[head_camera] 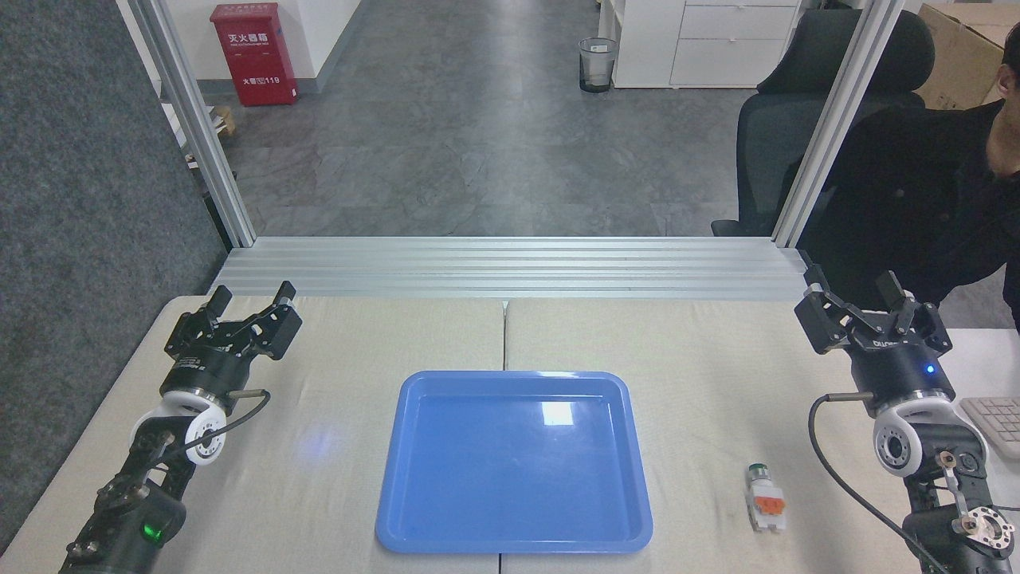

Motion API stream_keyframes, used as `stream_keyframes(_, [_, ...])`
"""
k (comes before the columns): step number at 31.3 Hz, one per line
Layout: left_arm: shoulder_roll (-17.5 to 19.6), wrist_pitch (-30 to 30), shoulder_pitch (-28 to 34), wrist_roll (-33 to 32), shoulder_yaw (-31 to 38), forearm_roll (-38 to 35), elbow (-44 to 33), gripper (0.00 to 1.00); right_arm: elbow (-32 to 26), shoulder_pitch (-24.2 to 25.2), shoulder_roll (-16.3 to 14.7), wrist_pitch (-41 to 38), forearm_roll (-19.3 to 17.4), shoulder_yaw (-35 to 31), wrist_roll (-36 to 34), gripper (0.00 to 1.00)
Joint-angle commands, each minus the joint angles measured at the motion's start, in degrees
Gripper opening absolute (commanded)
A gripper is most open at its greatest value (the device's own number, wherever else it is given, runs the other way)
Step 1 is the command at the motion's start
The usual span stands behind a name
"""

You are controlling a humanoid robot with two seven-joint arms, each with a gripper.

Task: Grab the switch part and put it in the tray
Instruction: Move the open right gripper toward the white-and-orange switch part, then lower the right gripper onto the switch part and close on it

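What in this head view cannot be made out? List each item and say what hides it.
1. Underside of the switch part, head view: it lies on the table, and its markings are too small.
2. Keyboard: cut off by the right edge.
3. The seated person: partly behind the metal post and the edge.
4. Both arms' lower links: cut off by the bottom edge.

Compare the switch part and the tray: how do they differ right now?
Size: the switch part is tiny; the tray is far larger.
Colour: the switch part is white with an orange middle and a green-topped cap; the tray is plain glossy blue.
Place: the tray sits centred in front of the robot; the switch part lies to its right, nearer the right gripper.
Shared: both rest flat on the table, apart, neither gripped.
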Motion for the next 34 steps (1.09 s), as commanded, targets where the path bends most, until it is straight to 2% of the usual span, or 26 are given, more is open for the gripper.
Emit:
stream_keyframes(1, [0.0,0.02,0.0,0.03,0.0,0.0,0.0,1.0,-0.63,1.34,0.35,0.06,0.01,0.11,1.87,0.98])
stream_keyframes(7, [0.0,0.02,0.0,0.03,0.0,0.0,0.0,1.0,-6.51,10.83,4.56,-0.11,-0.08,-0.59,2.05,0.98])
stream_keyframes(10, [0.0,0.02,0.09,0.03,0.0,0.0,0.0,1.0,-8.27,14.26,5.09,-0.11,-0.08,-0.59,2.05,0.98])
stream_keyframes(13, [0.0,0.02,0.0,0.03,0.0,0.0,0.0,1.0,-8.89,16.9,7.11,-0.11,0.0,-0.59,2.05,0.98])
stream_keyframes(19, [0.0,0.02,0.0,0.03,0.0,0.0,0.0,1.0,-7.49,21.38,11.06,0.15,1.23,-0.06,2.13,0.97])
stream_keyframes(23, [0.0,0.02,0.0,0.03,0.0,0.0,0.0,1.0,-6.17,23.67,13.09,0.15,5.89,0.11,2.22,0.97])
stream_keyframes(27, [0.0,0.02,0.0,0.03,0.0,0.0,0.0,1.0,-3.36,25.25,15.37,0.15,6.95,0.29,2.22,0.97])
stream_keyframes(30, [0.0,0.02,0.0,0.03,0.0,0.0,0.0,1.0,-0.81,25.52,15.99,0.5,7.3,0.29,2.22,0.97])
stream_keyframes(34, [0.0,0.02,0.0,0.03,0.0,0.0,0.0,1.0,2.53,25.08,15.2,0.59,7.39,0.2,2.13,0.97])
